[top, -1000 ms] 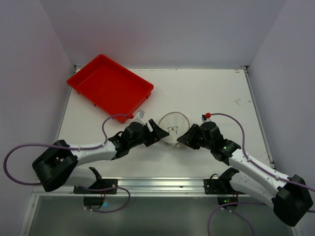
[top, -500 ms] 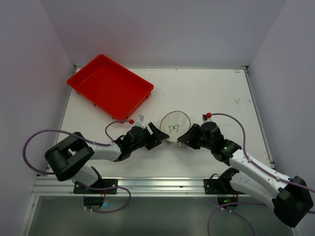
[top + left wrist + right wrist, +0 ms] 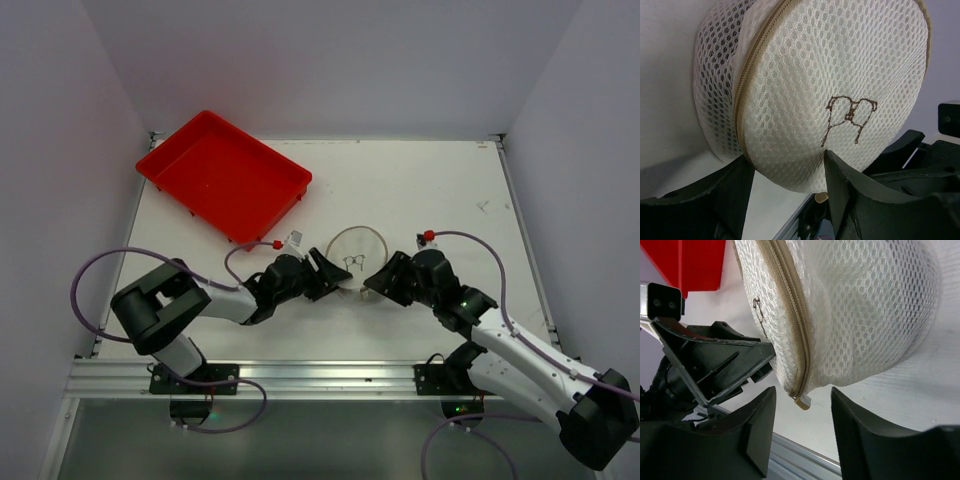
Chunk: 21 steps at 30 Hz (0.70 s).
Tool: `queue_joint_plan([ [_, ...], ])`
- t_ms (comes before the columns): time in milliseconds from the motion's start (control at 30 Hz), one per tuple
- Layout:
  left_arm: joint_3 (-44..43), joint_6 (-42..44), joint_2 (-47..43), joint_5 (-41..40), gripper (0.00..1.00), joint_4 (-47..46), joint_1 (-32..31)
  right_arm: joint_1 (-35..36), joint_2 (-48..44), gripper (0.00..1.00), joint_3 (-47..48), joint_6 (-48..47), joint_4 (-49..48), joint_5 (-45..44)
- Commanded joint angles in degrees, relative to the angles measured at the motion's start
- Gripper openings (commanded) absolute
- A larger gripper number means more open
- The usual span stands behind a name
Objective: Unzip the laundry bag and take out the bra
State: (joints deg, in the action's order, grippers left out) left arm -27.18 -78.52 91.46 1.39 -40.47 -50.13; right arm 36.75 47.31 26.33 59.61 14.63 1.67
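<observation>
The white round mesh laundry bag point(image 3: 355, 252) lies on the table between both grippers, its face with the small dark bra drawing point(image 3: 850, 117) up. Its tan zipper point(image 3: 795, 315) runs round the rim and is closed. The bra is hidden inside. My left gripper point(image 3: 333, 272) is open, and in the left wrist view point(image 3: 787, 172) its jaws straddle the bag's near edge. My right gripper point(image 3: 373, 281) is open and empty. In the right wrist view point(image 3: 802, 427) the zipper pull tab point(image 3: 802, 401) hangs just beyond the gap between its fingers, touching neither.
A red rectangular tray point(image 3: 225, 175) stands at the back left, empty. The table's metal front rail point(image 3: 320, 378) runs in front of both grippers. A purple cable loops from each arm.
The left arm has folded in, its elbow swinging up and right, and its gripper has slid closer to the bag. The bag has turned slightly. The right gripper has barely shifted.
</observation>
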Motion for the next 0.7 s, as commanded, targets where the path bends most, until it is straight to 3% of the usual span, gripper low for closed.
queue_joint_plan([
  [0, -0.2, -2.4, 2.3, -0.1, 0.59, -8.7, -0.8, 0.2, -2.3, 0.52, 3.3, -3.4, 3.4, -4.0],
  [100, 0.9, -3.0, 1.6, -0.9, 0.4, -11.4, -0.8, 0.2, -4.0, 0.54, 4.0, -6.4, 5.1, -5.1],
  [133, 1.6, -3.1, 1.0, -1.0, 0.25, -11.4, -0.9, 0.2, -4.6, 0.54, 4.1, -7.3, 5.3, -4.9],
  [267, 2.9, -2.7, -5.0, -3.4, 0.02, -8.9, -1.2, 0.3, -7.6, 0.53, 3.6, -11.1, 5.3, -3.8],
  [467, 2.1, -1.6, -14.6, -8.8, 0.0, 5.0, -2.1, 2.7, -6.8, 0.48, 1.8, -14.7, 1.0, -2.0],
  [667, -0.6, -1.6, -19.8, -14.2, 0.0, 20.4, -2.4, 11.1, 0.0, 0.47, 5.7, -15.8, -0.3, -6.3],
])
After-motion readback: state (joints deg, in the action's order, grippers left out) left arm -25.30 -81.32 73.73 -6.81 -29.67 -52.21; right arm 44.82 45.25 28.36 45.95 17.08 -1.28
